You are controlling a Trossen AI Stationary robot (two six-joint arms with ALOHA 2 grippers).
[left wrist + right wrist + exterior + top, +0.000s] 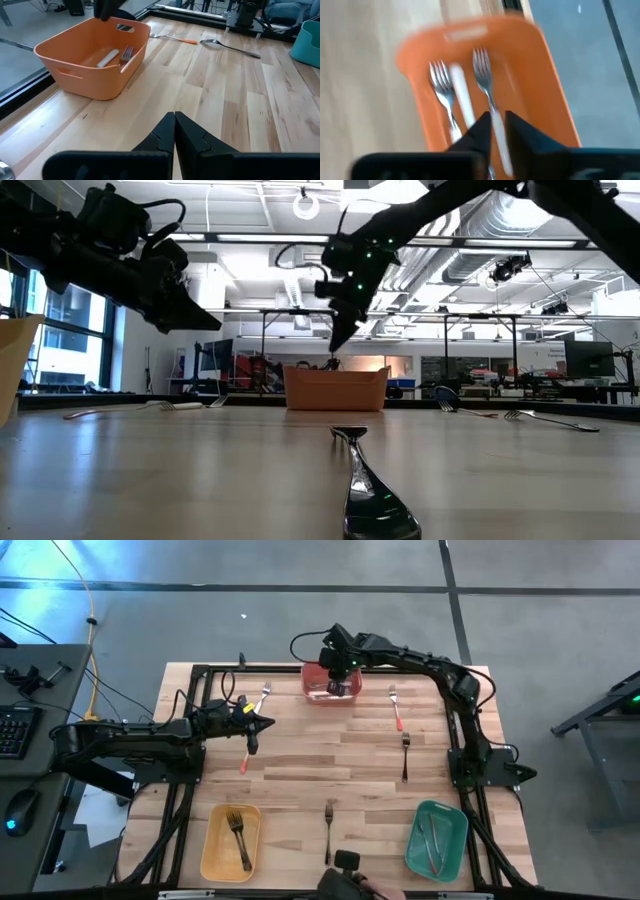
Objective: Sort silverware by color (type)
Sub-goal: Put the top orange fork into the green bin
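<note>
While the right end effector [492, 125] hung over the red bin [331, 682], its fingers pinched nothing; white-handled forks already lay inside the bin. Left end effector [174, 131] hovered over the left part of the table, fingers pressed together, gripping nothing. Near the red bin on the tabletop [300, 770]: red-handled fork [395, 708], black-handled fork [405, 755]. Farther from it: yellow bin [231, 841] with a black fork, teal bin [437, 838].

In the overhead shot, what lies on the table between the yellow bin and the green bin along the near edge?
One black-handled fork lies on bare wood between the yellow bin and the green bin, touching neither; the high view shows this.
</note>
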